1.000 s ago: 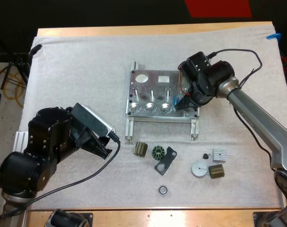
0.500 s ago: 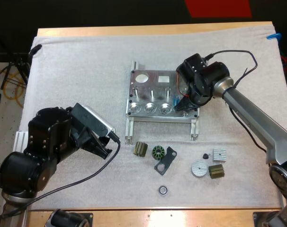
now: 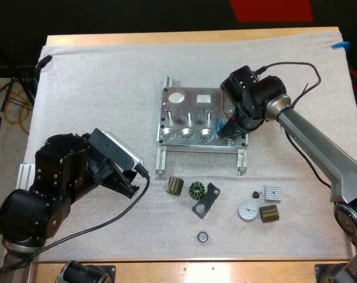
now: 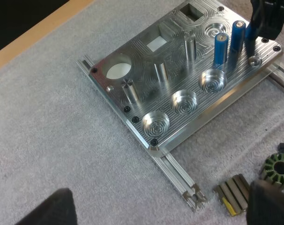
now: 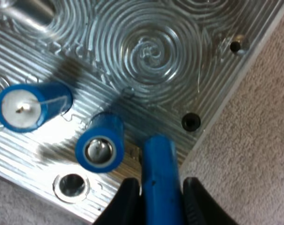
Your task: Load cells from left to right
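- At the middle of the white mat (image 3: 96, 82): a silver machined metal fixture plate (image 3: 190, 106) on two slotted rails.
- Over the plate's near right corner: a bright blue cylinder cell (image 5: 158, 173), long axis close to vertical, lower end pointing down at the plate beside the corner screw hole. Cannot tell whether it touches the plate.
- Clamped on that cell's upper part from both sides: the right gripper (image 3: 228, 127), fingers parted only by the cell between them.
- Just beside the held cell, toward the plate's middle: two more blue cells, both upright and apart from each other. One white-topped cell (image 5: 22, 107), one metal-topped cell (image 5: 100, 145).
- Along the plate's near edge: three round ringed recesses (image 4: 184, 101) in a row.
- Over the mat's left near part, well apart from the plate: the left gripper (image 3: 126, 180), fingers (image 4: 43, 208) spread wide, touching nothing.
- Between the rails' near ends and the mat's near edge: an olive ribbed block (image 3: 175, 186), a green toothed ring (image 3: 197, 190), a black bracket (image 3: 206, 199) and a small bearing (image 3: 202, 237).
- Toward the mat's right near corner: a round silver disc (image 3: 247, 210) and a finned silver square (image 3: 273, 193).
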{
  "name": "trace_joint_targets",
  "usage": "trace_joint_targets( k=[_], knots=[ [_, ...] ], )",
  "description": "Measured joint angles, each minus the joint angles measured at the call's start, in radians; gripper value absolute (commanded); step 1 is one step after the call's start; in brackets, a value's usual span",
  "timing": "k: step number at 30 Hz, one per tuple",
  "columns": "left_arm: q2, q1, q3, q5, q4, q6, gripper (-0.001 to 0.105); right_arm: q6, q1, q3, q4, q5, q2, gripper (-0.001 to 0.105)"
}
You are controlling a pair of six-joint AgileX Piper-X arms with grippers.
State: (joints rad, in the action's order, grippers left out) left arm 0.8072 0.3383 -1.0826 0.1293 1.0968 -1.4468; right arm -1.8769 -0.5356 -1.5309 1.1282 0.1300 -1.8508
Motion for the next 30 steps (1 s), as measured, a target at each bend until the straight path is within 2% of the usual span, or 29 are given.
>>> trace_joint_targets(
  k=[15,30],
  knots=[
    [0.0,0.0,0.0,0.004,0.0,0.0,0.072,0.0,0.0,0.0,0.037,0.0,-0.002,0.0],
    [0.0,0.0,0.0,0.004,0.0,0.0,0.072,0.0,0.0,0.0,-0.055,0.005,-0.002,0.0]
  ],
)
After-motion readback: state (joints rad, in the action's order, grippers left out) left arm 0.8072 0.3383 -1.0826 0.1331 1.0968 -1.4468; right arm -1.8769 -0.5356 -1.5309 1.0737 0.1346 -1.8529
